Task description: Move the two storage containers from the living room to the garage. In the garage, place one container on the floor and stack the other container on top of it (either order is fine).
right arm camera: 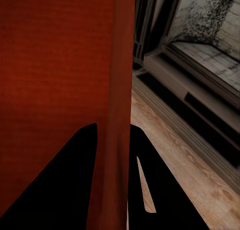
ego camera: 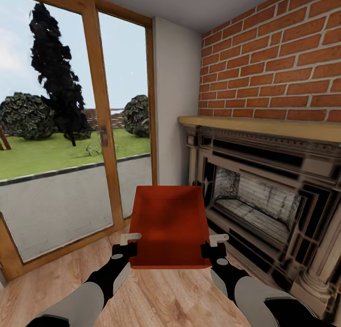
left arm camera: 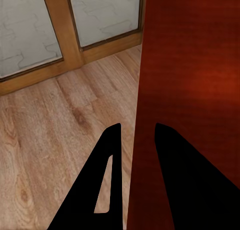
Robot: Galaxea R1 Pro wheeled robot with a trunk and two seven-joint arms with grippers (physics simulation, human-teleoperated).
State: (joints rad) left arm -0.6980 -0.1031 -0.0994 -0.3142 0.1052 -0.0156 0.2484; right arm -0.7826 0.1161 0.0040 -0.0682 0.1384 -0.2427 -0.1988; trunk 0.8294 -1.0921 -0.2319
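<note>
One orange-red storage container (ego camera: pixel 169 225) is held up in front of me above the light wood plank floor of the living room, its open top facing me. My left gripper (ego camera: pixel 127 244) is shut on its left wall, and my right gripper (ego camera: pixel 215 245) is shut on its right wall. In the left wrist view the dark fingers (left arm camera: pixel 112 150) straddle the container's wall (left arm camera: pixel 190 80). Seen from the right wrist, the fingers (right arm camera: pixel 85 155) likewise pinch the container's wall (right arm camera: pixel 117 90).
A glass door with a wooden frame (ego camera: pixel 102 128) stands ahead on the left, looking onto a lawn. A red brick fireplace (ego camera: pixel 265 194) with a wooden mantel takes up the right. Plank floor (ego camera: pixel 156 298) lies under the arms.
</note>
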